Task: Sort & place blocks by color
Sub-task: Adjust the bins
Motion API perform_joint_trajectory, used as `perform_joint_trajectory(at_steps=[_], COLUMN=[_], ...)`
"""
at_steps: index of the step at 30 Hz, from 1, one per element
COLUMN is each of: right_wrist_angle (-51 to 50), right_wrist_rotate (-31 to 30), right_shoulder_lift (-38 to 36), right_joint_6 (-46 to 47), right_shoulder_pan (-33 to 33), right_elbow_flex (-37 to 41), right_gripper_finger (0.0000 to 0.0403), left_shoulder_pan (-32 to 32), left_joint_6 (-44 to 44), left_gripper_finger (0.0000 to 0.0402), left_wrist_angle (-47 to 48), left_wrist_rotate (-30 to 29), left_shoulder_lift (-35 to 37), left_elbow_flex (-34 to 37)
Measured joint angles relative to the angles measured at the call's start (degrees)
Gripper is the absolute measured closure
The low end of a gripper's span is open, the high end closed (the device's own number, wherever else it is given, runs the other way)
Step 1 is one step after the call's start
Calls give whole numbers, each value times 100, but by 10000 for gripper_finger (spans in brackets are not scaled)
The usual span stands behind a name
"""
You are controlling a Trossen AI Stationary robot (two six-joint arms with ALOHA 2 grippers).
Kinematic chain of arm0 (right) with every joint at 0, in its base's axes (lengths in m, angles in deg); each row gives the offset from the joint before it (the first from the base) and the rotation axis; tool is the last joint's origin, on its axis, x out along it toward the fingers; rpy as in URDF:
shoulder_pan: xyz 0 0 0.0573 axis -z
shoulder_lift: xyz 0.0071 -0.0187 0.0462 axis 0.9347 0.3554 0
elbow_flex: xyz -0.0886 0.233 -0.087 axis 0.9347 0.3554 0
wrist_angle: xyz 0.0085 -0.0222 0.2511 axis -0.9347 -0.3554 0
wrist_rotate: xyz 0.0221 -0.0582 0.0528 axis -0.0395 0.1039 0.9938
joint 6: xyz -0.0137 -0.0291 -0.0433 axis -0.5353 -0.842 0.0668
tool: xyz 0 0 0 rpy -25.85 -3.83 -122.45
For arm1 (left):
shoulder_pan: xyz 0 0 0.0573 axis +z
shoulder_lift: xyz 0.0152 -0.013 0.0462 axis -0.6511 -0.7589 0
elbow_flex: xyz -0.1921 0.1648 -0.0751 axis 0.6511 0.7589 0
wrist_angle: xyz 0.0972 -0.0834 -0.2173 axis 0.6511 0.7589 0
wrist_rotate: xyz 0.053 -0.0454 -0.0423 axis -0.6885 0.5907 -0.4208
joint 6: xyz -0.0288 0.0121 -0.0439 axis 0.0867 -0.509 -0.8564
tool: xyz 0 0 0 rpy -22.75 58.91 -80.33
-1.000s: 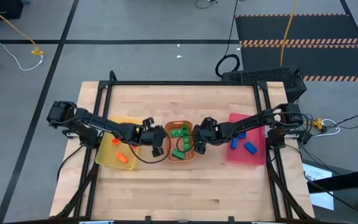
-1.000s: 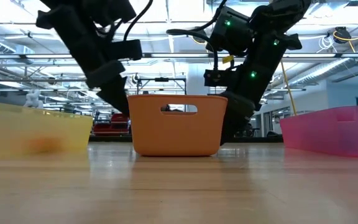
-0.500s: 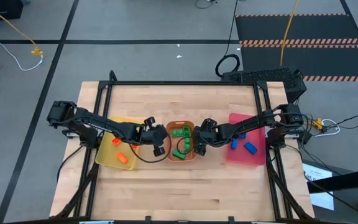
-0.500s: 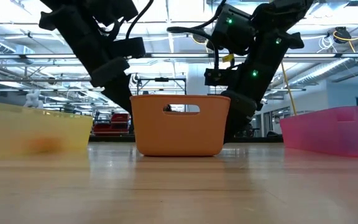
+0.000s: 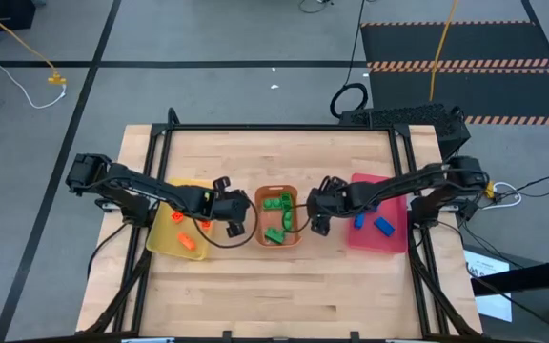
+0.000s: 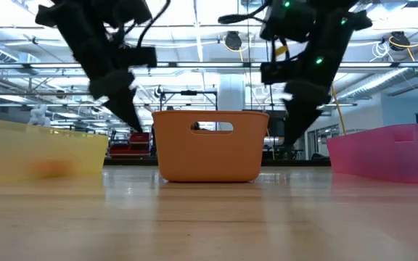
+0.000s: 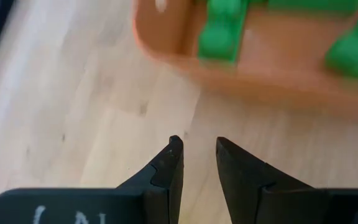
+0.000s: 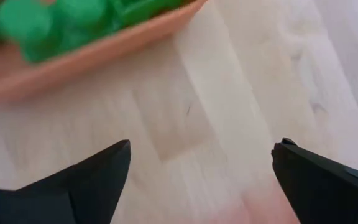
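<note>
Between the yellow tray (image 5: 165, 232) and the orange tray (image 5: 260, 194) hangs the left gripper (image 5: 235, 211). Its two fingers (image 7: 168, 167) are almost together, with only a thin gap, and they hold nothing. On the other side of the orange tray is the right gripper (image 5: 320, 204), beside the pink tray (image 5: 396, 234). Its fingers (image 8: 104, 168) are spread wide apart and hold nothing. Both grippers are over bare wood table (image 5: 274, 286).

The orange tray sits in the middle and holds the green blocks (image 5: 276, 217) spread out on its floor. They point different ways. The yellow tray holds the orange blocks (image 5: 188, 242), lying apart from each other. The pink tray holds the blue blocks (image 5: 383, 226), and the long one lies slanted.
</note>
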Motion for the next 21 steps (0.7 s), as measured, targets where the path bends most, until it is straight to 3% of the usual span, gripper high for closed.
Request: perform_joint_trajectory(at_steps=[4, 12, 16, 21], right_wrist_angle=[-859, -2646, -2796, -2722], right_wrist_rotate=[309, 1016, 1018, 994], right_shoulder_lift=[-196, -124, -120, -120], right_joint_6=[-202, 286, 397, 384], right_shoulder_pan=[-11, -27, -96, -135], right_elbow_flex=[-3, -14, -14, -12], right_gripper_finger=[64, 201, 249, 274], left_shoulder_pan=[-19, -165, -188, -188], left_joint_6=[-18, -110, -129, -136], left_gripper_finger=[305, 305, 305, 305], left_wrist_angle=[-76, -187, -198, -221], left_wrist_rotate=[-27, -26, -25, -24], left_shoulder_lift=[122, 134, 132, 132], left_elbow_flex=[1, -7, -7, -7])
